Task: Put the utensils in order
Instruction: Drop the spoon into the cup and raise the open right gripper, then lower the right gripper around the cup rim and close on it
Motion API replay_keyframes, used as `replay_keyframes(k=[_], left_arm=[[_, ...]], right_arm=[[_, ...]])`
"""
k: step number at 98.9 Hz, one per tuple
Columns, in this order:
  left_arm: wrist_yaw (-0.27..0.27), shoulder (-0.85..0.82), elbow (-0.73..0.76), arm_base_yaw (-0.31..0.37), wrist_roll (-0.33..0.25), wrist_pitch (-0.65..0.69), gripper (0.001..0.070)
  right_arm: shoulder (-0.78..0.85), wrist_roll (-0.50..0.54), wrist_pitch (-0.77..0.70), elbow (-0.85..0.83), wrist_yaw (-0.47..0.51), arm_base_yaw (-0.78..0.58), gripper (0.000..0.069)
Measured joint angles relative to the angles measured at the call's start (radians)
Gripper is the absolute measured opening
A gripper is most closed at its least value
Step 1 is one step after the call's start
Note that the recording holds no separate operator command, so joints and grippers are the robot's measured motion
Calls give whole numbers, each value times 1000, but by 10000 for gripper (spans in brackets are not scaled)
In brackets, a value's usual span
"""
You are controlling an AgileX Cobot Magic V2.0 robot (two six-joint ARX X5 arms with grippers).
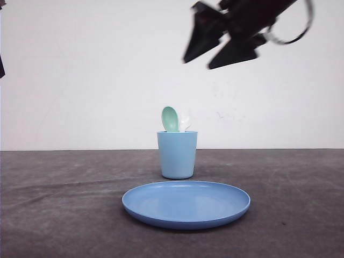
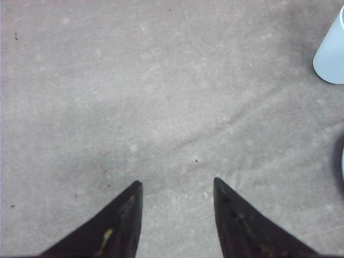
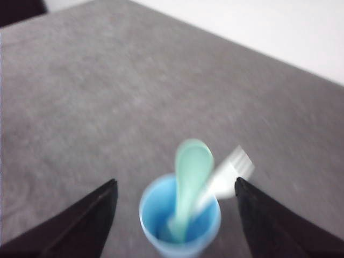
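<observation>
1. While I watch the front view, the mint-green spoon and white fork stand in the light blue cup behind the blue plate on the bench.
2. My right pincer hangs above the cup, spread wide, holding nothing.
3. My left pincer gapes empty over bare bench.

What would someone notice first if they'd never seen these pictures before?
Probably the cup standing mid-table with the spoon and fork upright inside it, heads poking above the rim. Just in front of it lies the plate, with nothing on it. The right gripper hangs open high above the cup, while the left gripper, also open, is over bare table.
</observation>
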Motion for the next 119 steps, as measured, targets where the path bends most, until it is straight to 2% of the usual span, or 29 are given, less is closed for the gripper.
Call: replay_keyframes(k=[13, 47, 53, 64, 72, 78, 119], left_arm=[[0, 0, 0, 0, 1, 0, 240], [0, 0, 0, 0, 3, 0, 240], [0, 0, 0, 0, 3, 0, 240], [0, 0, 0, 0, 3, 0, 240], [0, 0, 0, 0, 3, 0, 240], [0, 0, 0, 0, 3, 1, 240], [0, 0, 0, 0, 3, 1, 240]], right_arm=[[-46, 2, -87, -18, -18, -44, 435], [-51, 15, -10, -199, -26, -75, 437], [-51, 16, 2, -215, -26, -74, 470], [-45, 21, 4, -232, -26, -71, 596], [-26, 23, 16, -232, -27, -66, 657], [-5, 23, 42, -232, -29, -59, 680], [230, 77, 388, -232, -20, 15, 681]])
